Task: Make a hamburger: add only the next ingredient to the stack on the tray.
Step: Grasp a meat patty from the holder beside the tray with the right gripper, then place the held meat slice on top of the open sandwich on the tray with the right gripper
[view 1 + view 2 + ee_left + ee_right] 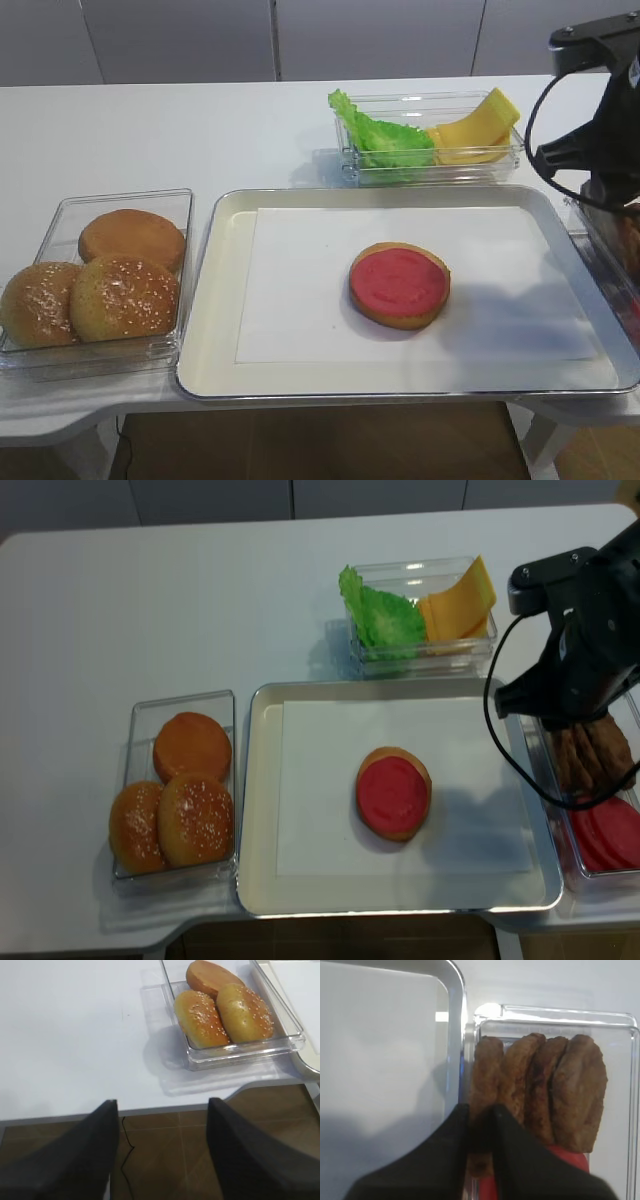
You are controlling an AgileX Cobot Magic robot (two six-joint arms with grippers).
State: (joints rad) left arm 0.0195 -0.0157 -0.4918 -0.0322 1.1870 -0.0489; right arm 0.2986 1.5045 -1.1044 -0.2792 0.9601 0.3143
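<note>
In the clear bin (630,1110) just right of the tray (215,300), four patties stand on edge, and the right tool (479,1125) is clenched on the leftmost patty (485,1075), one finger either side. The stack (399,285) lies mid-tray on the paper (300,290), pink disc up. The left tool (160,1155) hangs released over the worktop (75,1035) edge, near the buns (220,1010).

The tray (215,330) has a shiny metal rim and a matt white paper liner (300,290). The patties (540,1095) look rough; their bin (620,1050) is clear glossy plastic.
</note>
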